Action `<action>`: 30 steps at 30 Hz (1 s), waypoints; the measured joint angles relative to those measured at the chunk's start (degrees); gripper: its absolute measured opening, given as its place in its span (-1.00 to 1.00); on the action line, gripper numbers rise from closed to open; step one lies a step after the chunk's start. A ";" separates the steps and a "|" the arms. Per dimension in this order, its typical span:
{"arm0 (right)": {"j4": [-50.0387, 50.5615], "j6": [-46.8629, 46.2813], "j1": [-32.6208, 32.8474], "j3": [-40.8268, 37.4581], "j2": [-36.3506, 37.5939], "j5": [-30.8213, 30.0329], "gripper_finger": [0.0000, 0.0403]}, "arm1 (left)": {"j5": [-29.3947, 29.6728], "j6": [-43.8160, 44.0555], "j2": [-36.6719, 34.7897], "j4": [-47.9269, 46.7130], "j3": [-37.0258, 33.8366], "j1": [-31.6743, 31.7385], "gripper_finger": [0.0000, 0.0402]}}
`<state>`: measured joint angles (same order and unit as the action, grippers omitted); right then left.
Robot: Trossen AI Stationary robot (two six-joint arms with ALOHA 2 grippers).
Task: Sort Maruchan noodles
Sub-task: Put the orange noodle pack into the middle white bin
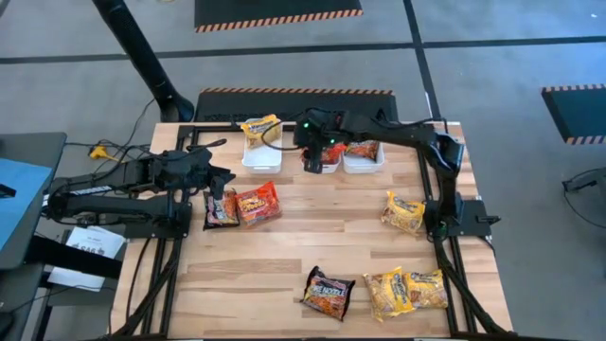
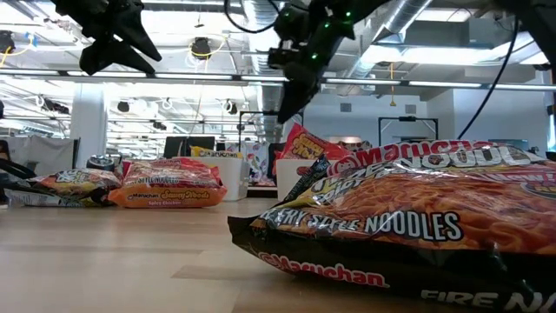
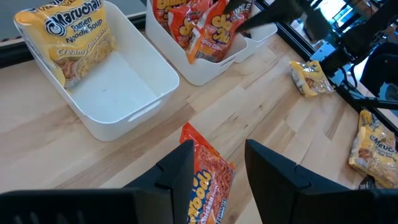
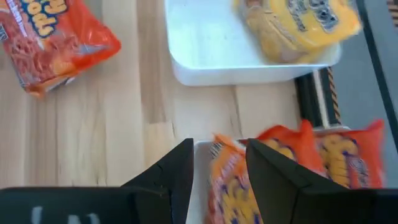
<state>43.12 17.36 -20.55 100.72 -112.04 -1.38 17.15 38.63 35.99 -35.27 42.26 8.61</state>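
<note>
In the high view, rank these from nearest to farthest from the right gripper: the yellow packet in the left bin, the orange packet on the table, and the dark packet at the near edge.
Measured from the right gripper, above the middle bin:
1. Yellow packet, in the left bin beside it.
2. Orange packet, mid-table, by the left arm.
3. Dark packet, near edge of the table.
</note>
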 joint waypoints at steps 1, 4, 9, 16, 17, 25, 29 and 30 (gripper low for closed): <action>0.03 0.01 0.38 0.03 -0.76 -0.08 -0.16 | 0.00 0.00 0.00 0.00 0.00 0.01 -0.36; -0.02 -0.36 0.88 0.02 -3.65 -2.70 -0.16 | -0.03 0.00 0.00 0.00 0.00 -0.01 -0.36; 0.22 -1.47 0.23 0.06 -5.49 -4.77 -0.16 | -0.13 -0.02 0.00 -0.03 0.00 0.01 -0.36; 1.78 -4.35 -1.50 0.25 -8.20 -4.84 -0.17 | -0.13 -0.02 0.02 -0.06 0.00 0.01 -0.36; 2.32 -4.40 -1.64 0.23 -8.53 -5.06 -0.17 | -0.12 -0.02 0.01 -0.07 0.00 0.01 -0.36; 4.37 -5.37 -2.14 0.14 -8.86 -6.93 -0.32 | 0.08 -0.04 0.02 -0.07 -0.02 0.01 -0.36; 2.48 -5.54 -2.44 0.11 -9.79 -4.85 -0.39 | 0.15 -0.04 0.02 -0.09 0.00 0.00 -0.36; 2.02 -5.52 -2.44 0.14 -10.40 -4.76 -0.40 | 0.16 -0.04 0.02 -0.08 0.00 -0.01 -0.36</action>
<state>45.13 11.84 -22.98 100.86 -122.44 -6.14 17.30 38.59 36.00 -35.35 42.26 8.61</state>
